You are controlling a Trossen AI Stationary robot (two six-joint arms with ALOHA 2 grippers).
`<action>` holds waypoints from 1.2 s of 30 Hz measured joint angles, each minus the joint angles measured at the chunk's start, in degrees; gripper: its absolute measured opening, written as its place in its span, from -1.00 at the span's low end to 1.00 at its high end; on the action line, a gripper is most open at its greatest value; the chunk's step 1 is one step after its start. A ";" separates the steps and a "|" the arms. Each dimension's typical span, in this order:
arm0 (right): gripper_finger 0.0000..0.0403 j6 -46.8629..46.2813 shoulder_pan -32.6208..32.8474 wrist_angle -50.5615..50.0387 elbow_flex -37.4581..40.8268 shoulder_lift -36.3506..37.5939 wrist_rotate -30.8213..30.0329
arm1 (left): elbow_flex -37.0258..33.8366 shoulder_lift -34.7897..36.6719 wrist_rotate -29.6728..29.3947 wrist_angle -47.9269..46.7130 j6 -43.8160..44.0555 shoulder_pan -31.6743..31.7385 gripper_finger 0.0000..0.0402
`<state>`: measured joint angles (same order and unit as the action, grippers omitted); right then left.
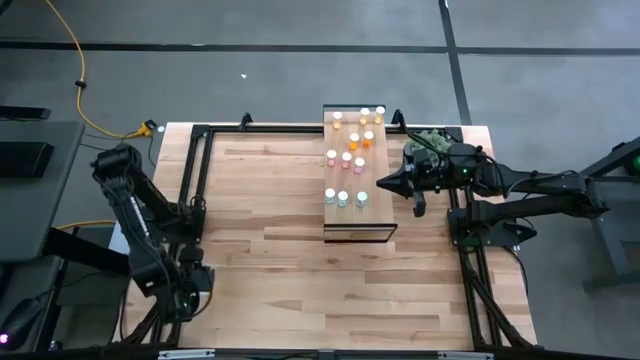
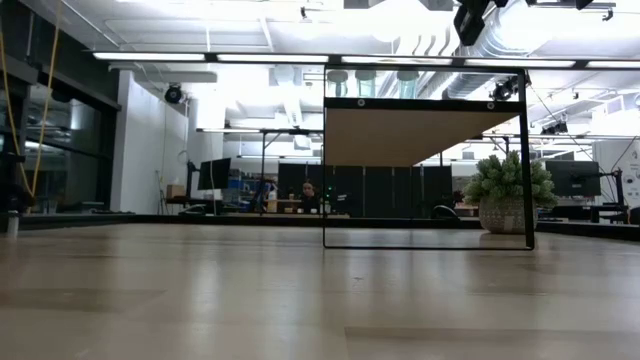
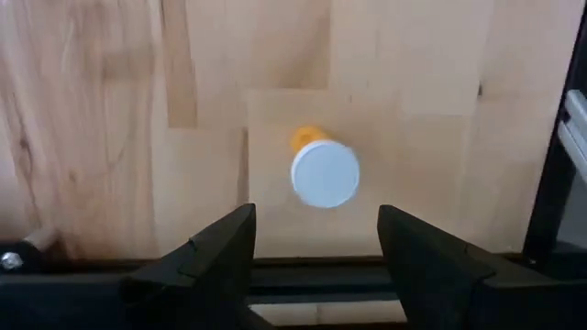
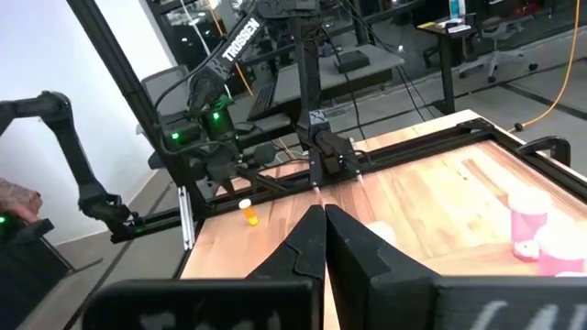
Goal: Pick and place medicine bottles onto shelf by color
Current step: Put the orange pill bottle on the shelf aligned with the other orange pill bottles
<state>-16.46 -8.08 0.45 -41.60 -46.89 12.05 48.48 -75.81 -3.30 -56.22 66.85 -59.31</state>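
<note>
Lower left of the high view, left gripper (image 1: 192, 282): pointed down at the table, near the left frame rail.
Left claw state: released; in the left wrist view the 2 fingers (image 3: 220, 243) are spread wide with nothing pinched between them.
Orange bottle (image 3: 323, 170): seen from above in the left wrist view, white cap up, standing on the table (image 1: 270, 250) just ahead of the open fingers and touched by neither. It is also seen in the right wrist view, in the left middle of the frame, alone on the planks.
Right gripper (image 1: 383, 183): held at the right edge of the shelf (image 1: 358, 218), centre right of the high view.
Right claw state: clenched, fingertips pressed together, nothing grasped.
Shelf: placed at the upper centre of the table in the high view.
Yellow bottles (image 1: 364, 113): grouped at the shelf's upper end.
Orange bottles on the shelf (image 1: 354, 138): set just below the yellow ones.
Pink bottles (image 1: 346, 158): 3 are lined up mid-shelf.
Blue-green bottles (image 1: 343, 198): 3 are lined up lower down; the lowest part of the board is bare.
Potted plant (image 2: 505, 195): seen at the right of the low view, beside the shelf frame.
</note>
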 joint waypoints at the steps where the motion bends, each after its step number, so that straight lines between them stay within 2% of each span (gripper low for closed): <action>1: -1.00 0.08 0.00 -0.01 0.00 0.00 0.00 | -0.14 -0.29 -0.19 0.48 0.37 -0.17 0.09; 7: -1.00 0.43 -0.04 -0.28 0.00 0.00 -1.57 | -1.24 -0.85 -3.64 3.77 -0.43 -0.74 0.09; 13: -1.00 -0.15 -0.04 -0.26 0.00 0.00 -2.05 | -4.56 -0.81 -0.96 4.20 -0.45 -0.75 0.09; 20: -1.00 -0.18 -0.04 -0.25 0.00 0.00 -2.07 | -4.73 -0.81 -4.51 9.29 -1.05 -0.74 0.09; 36: -1.00 -0.20 -0.03 -0.24 0.00 0.00 -2.10 | -4.71 -0.81 -4.19 8.06 -2.10 -0.77 0.09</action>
<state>-16.67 -8.10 0.21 -41.60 -46.89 9.96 43.77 -76.62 -7.49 -48.16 64.76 -60.07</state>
